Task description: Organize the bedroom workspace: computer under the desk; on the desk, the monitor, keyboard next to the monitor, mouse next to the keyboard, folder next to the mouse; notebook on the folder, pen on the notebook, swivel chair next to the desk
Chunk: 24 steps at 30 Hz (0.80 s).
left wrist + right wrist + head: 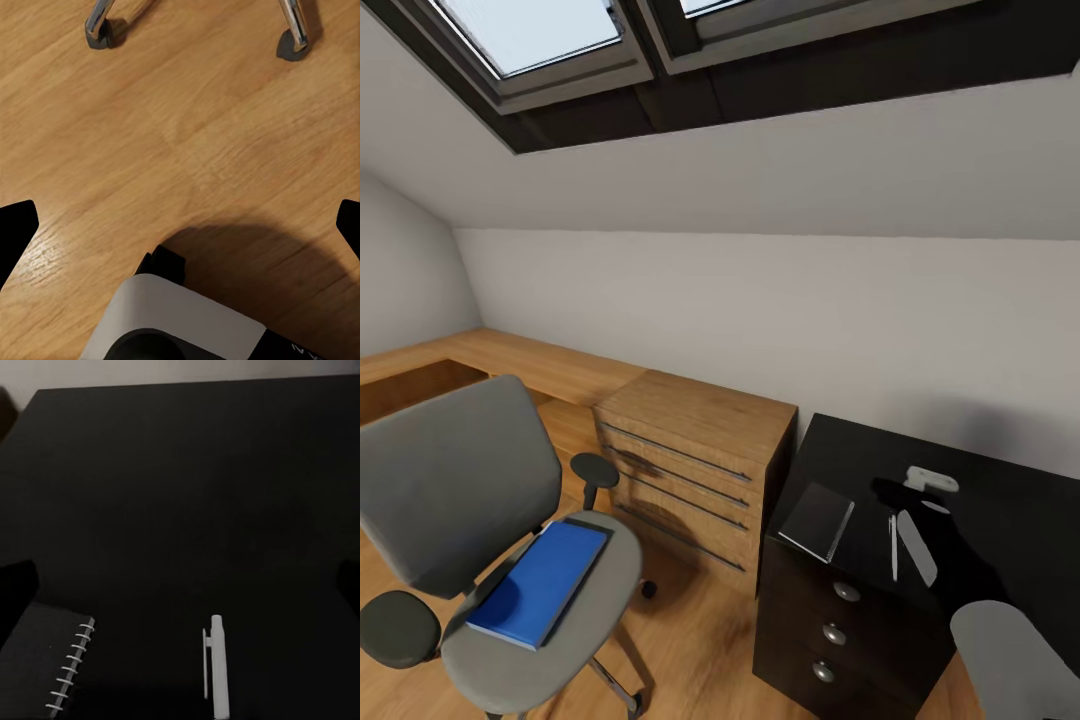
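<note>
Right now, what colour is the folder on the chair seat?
Bright blue; the folder shows best in the head view.

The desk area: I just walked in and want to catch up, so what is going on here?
Nothing is gripped yet. The blue folder lies on the swivel chair seat. The notebook and pen lie apart on the black desk. The right wrist view looks down on the notebook and pen; the left wrist view faces the wood floor.
</note>
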Available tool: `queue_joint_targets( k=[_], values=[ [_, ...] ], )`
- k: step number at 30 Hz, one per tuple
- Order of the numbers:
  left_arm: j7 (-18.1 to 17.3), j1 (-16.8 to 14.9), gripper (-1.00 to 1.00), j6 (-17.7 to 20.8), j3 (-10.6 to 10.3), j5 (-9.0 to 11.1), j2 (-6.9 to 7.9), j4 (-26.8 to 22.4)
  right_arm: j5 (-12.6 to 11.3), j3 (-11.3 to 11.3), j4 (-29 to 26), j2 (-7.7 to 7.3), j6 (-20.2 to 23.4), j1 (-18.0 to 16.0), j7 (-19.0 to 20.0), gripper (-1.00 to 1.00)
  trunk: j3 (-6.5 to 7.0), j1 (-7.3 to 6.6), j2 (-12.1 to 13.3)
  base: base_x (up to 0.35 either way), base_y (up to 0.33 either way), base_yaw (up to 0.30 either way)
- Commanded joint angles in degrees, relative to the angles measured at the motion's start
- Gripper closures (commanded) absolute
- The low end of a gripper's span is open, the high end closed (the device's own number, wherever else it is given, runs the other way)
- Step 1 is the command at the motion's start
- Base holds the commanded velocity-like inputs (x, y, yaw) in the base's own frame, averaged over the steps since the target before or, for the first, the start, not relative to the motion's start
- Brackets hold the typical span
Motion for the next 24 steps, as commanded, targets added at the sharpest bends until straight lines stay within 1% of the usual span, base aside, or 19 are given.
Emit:
queue_joint_targets(
  k=[1, 2, 4, 5, 6, 7, 8, 10, 14, 16, 20, 21, 22, 24],
  values=[
    [0.20, 0.00, -1.00, 0.32, -0.02, 0.54, 0.00, -0.14, -0.69, 0.08, -1.11, 0.11, 1.65, -0.02, -0.36, -1.00, -0.07, 0.00, -0.04, 0.000, 0.000, 0.000],
    [0.20, 0.00, -1.00, 0.32, -0.02, 0.56, 0.00, -0.13, -0.76, 0.08, -1.61, 0.22, 2.33, -0.02, -0.37, -1.00, -0.07, 0.00, -0.04, 0.000, 0.000, 0.000],
    [0.20, 0.00, -1.00, 0.32, -0.04, 0.59, 0.00, -0.11, -1.35, 0.08, -3.60, 1.14, 4.73, 0.03, -0.45, -1.00, -0.07, 0.00, -0.04, 0.000, 0.000, 0.002],
    [0.20, 0.00, -1.00, 0.32, -0.06, 0.60, 0.00, -0.11, -1.57, 0.08, -4.56, 1.84, 5.61, 0.07, -0.52, -1.00, -0.07, 0.00, -0.04, 0.000, 0.000, 0.040],
    [0.20, 0.00, -1.00, 0.32, -0.09, 0.60, 0.00, -0.09, -1.59, 0.08, -6.50, 3.58, 6.63, 0.19, -0.70, -1.00, -0.07, 0.00, -0.04, 0.000, 0.000, 0.171],
    [0.20, 0.00, -1.00, 0.32, -0.10, 0.60, 0.00, -0.09, -1.56, 0.08, -6.96, 4.00, 6.78, 0.22, -0.73, -1.00, -0.07, 0.00, -0.04, 0.000, 0.000, 0.192],
    [0.20, 0.00, -1.00, 0.32, -0.10, 0.61, 0.00, -0.08, -1.51, 0.08, -7.85, 4.72, 7.01, 0.35, -0.78, -1.00, -0.07, 0.00, -0.04, 0.000, 0.000, 0.223],
    [0.20, 0.00, -1.00, 0.30, -0.11, 0.61, 0.00, -0.08, -1.40, 0.12, -9.39, 5.87, 7.29, 1.19, -0.83, -1.00, -0.07, 0.00, -0.04, 0.000, 0.000, 0.251],
    [0.20, 0.00, -1.00, 0.31, -0.11, 0.64, 0.03, -0.08, -1.31, 0.55, -10.18, 6.89, 7.39, 1.86, -0.85, -1.00, -0.07, 0.00, -0.04, 0.000, 0.000, 0.270],
    [0.20, 0.00, -1.00, 0.31, -0.11, 0.67, 0.12, -0.08, -1.28, 1.40, -10.32, 7.34, 7.37, 2.05, -0.85, -1.00, -0.07, 0.00, -0.04, 0.000, 0.000, 0.276],
    [0.17, 0.00, -1.00, 0.29, -0.11, 0.69, 0.23, -0.08, -1.26, 4.61, -10.42, 7.86, 7.27, 2.81, -0.86, -1.00, -0.07, 0.00, -0.04, 0.000, 0.000, 0.278],
    [0.15, 0.00, -1.00, 0.27, -0.11, 0.69, 0.24, -0.08, -1.26, 5.80, -10.44, 7.94, 7.21, 2.98, -0.86, -1.00, -0.07, 0.00, -0.04, 0.000, 0.000, 0.279],
    [0.10, 0.00, -1.00, 0.25, -0.11, 0.70, 0.26, -0.08, -1.25, 8.13, -10.45, 8.34, 7.05, 3.35, -0.92, -1.00, -0.07, 0.00, -0.04, 0.000, 0.000, 0.279],
    [0.06, 0.00, -1.00, 0.24, -0.11, 0.70, 0.26, -0.08, -1.25, 8.58, -10.46, 8.73, 6.99, 3.50, -0.93, -1.00, -0.07, 0.00, -0.04, 0.000, 0.000, 0.279]
  ],
)
